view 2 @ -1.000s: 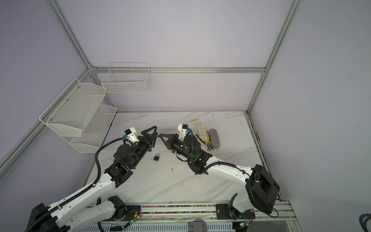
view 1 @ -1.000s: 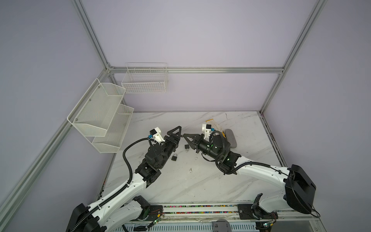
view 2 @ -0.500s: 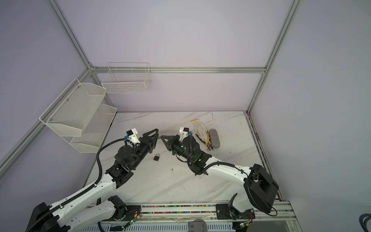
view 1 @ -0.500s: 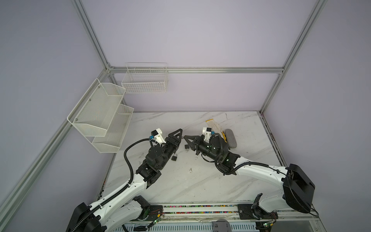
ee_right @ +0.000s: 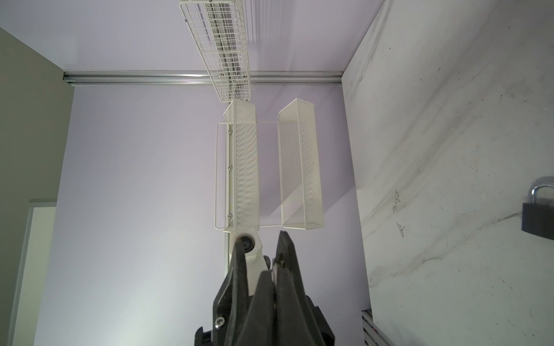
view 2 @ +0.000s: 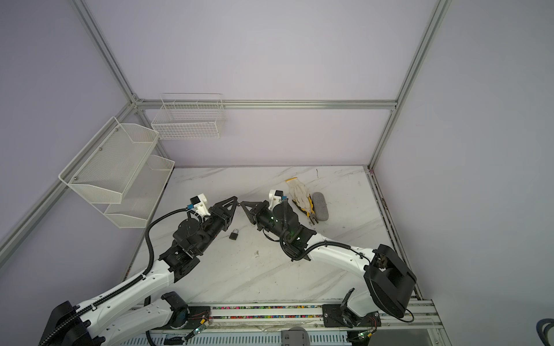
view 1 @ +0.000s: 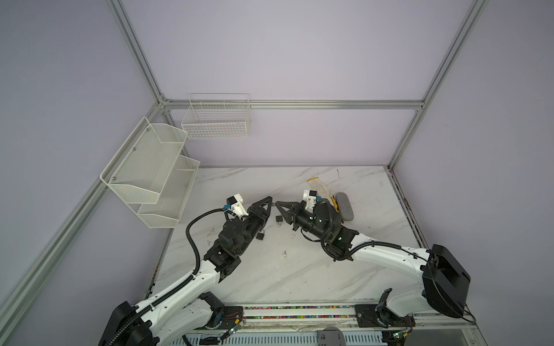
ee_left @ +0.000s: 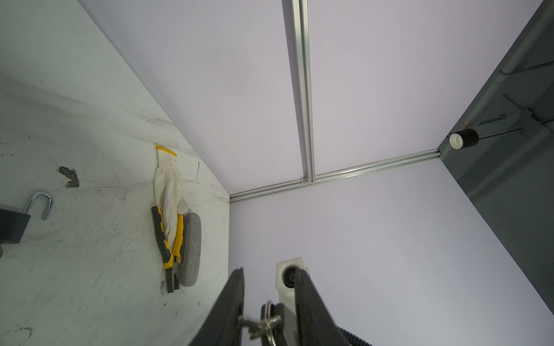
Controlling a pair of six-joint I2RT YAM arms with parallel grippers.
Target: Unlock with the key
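Left gripper (view 1: pixel 269 200): jaws narrowed from a wider spread, tip still next to right gripper (view 1: pixel 278 203), now bracketing the key (ee_left: pixel 263 325).

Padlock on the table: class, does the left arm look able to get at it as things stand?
Probably yes. The padlock lies uncovered on the table, close beside the left arm. But the left gripper is raised, its fingers around the key held by the right gripper, so it is busy.
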